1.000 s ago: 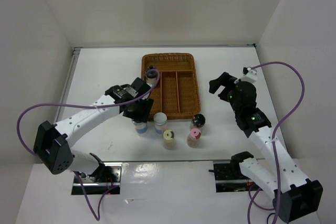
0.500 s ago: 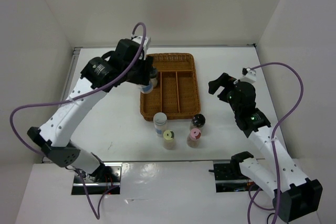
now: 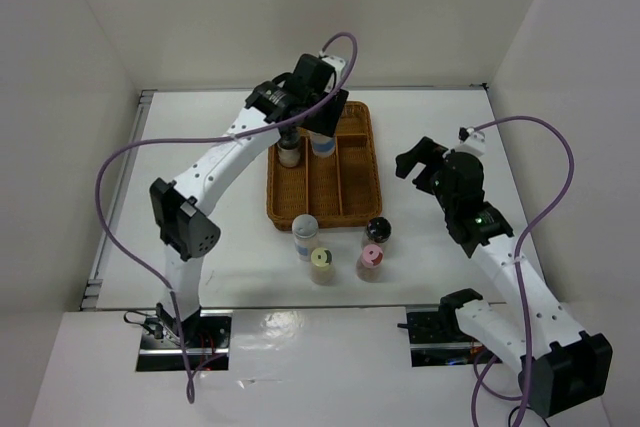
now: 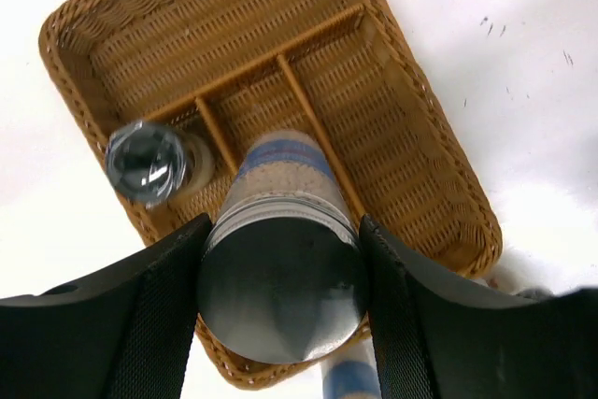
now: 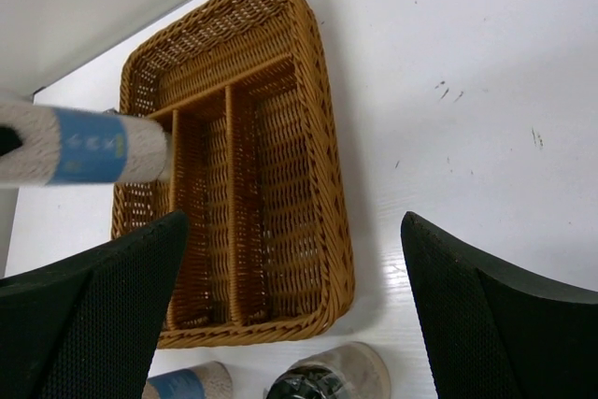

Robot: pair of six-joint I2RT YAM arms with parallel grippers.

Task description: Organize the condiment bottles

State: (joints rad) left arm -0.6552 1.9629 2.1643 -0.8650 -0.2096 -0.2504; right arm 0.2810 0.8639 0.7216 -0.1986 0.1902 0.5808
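Left claw (image 4: 280, 306) clenched on a blue-labelled bottle (image 4: 280, 175), over the far half of the wicker tray (image 3: 376, 167); exact compartment unclear. Right claw (image 3: 418, 163) released, hovering beside the tray's right rim. One shiny-capped bottle (image 3: 289, 153) standing in the left compartment. On the table (image 3: 450, 117) by the near rim: white cap (image 3: 305, 235), yellow-green cap (image 3: 321, 264), pink cap (image 3: 370, 260), black cap (image 3: 377, 230). Roughly a third done, at a guess.
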